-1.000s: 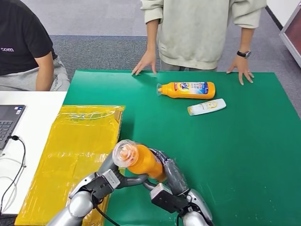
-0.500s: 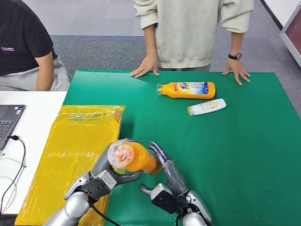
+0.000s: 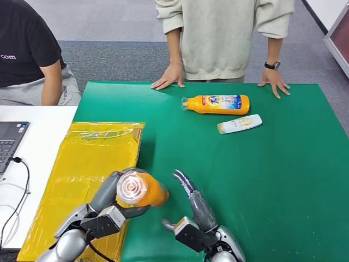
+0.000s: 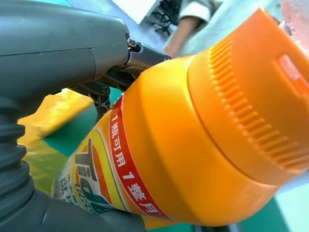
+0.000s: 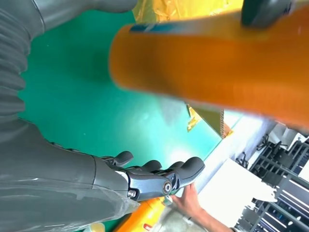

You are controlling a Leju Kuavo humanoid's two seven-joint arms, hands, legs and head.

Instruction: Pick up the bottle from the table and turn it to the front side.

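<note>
Bottle point(image 3: 142, 189), orange with a clear cap facing the camera, sits in the left hand point(image 3: 108, 195) at the near left of the green mat point(image 3: 267, 180), raised off the surface and tilted with the cap end up; the hand's grey fingers wrap over its body, grasping it; in the left wrist view the ribbed orange shoulder and a red band of printed characters show close up, with the fingers across the top. Right hand point(image 3: 193, 210) stands just to the right of the bottle, apart from it, fingers released and spread, pointing toward the far side; the right wrist view shows those fingers point(image 5: 156, 174) straight with nothing between them, and the orange body passing above them. A cardboard box wrapped in yellow tape point(image 3: 82, 164) lies flat at the left edge of the mat, beneath and beside the left hand; a laptop point(image 3: 10, 139) with a cable rests on the white table further left. Far across the mat lie a second orange bottle point(image 3: 216, 103) on its side and, just nearer, a small white bottle point(image 3: 239, 124); a person in a pale sweatshirt leans both palms on the far edge; another person in a black shirt sits at the far left.
</note>
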